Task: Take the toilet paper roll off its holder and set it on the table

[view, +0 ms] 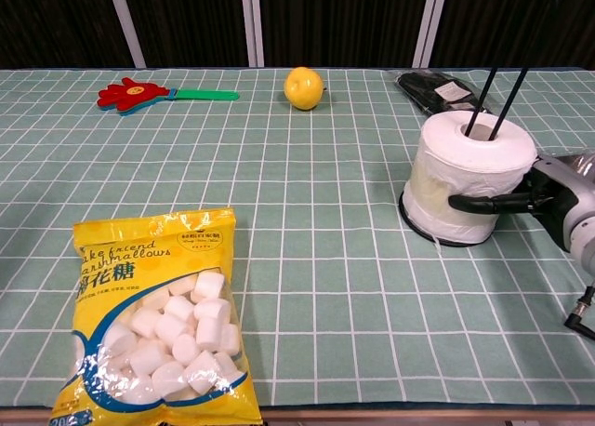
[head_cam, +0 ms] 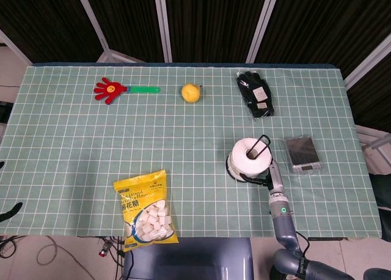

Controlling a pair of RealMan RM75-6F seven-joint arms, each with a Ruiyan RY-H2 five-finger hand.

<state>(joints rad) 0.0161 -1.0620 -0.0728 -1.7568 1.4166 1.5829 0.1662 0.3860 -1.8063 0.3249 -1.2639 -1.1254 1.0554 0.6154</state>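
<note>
The white toilet paper roll (head_cam: 249, 158) (view: 474, 179) stands upright on its black holder (view: 435, 234) at the right of the table, and the holder's thin wire loop (view: 503, 89) rises out of the roll's core. My right hand (head_cam: 269, 178) (view: 550, 195) is against the roll's near right side. Its dark fingers (view: 479, 201) wrap across the front of the roll at mid height and grip it. The roll's bottom still rests on the base. My left hand just shows at the left edge of the head view.
A yellow marshmallow bag (head_cam: 145, 208) (view: 158, 314) lies at the near left. A lemon (head_cam: 191, 92), a red hand clapper (head_cam: 113, 90) and black gloves (head_cam: 255, 95) lie along the far side. A small scale (head_cam: 302, 153) sits just right of the roll.
</note>
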